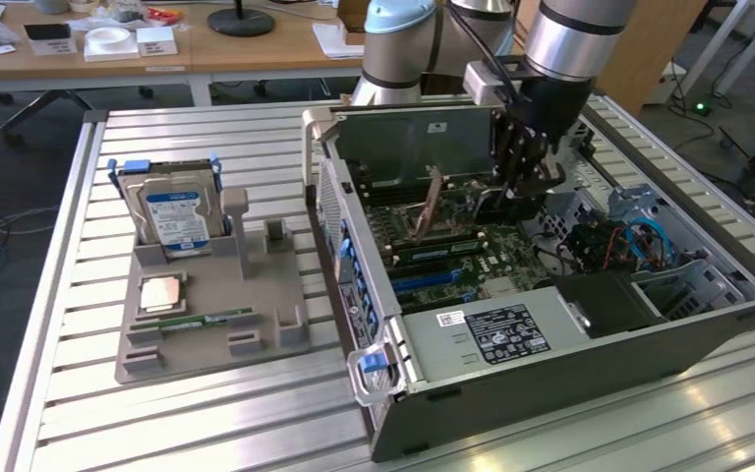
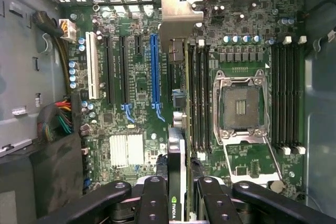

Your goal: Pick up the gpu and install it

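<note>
gpu (image 2: 176, 156) is in my pincer (image 2: 179, 196), jaws half-closed on its top edge. Card sits edge-on over the motherboard (image 2: 131, 129) inside the case (image 1: 509, 393), bracket (image 2: 178, 17) toward the rear wall. It hangs just beside the blue slot (image 2: 154, 72); not seated, as far as I can tell.

Step in hand: insertion. I'd keep the card parallel to the slot, square the bracket with the rear opening and push straight down, no twist.

Counts: one gpu, one long blue slot, one white slot (image 2: 93, 66), one empty CPU socket (image 2: 239, 106). On the exterior view's left, one tray (image 1: 207, 359) with one hard drive (image 1: 174, 211) and one memory stick (image 1: 194, 322).
</note>
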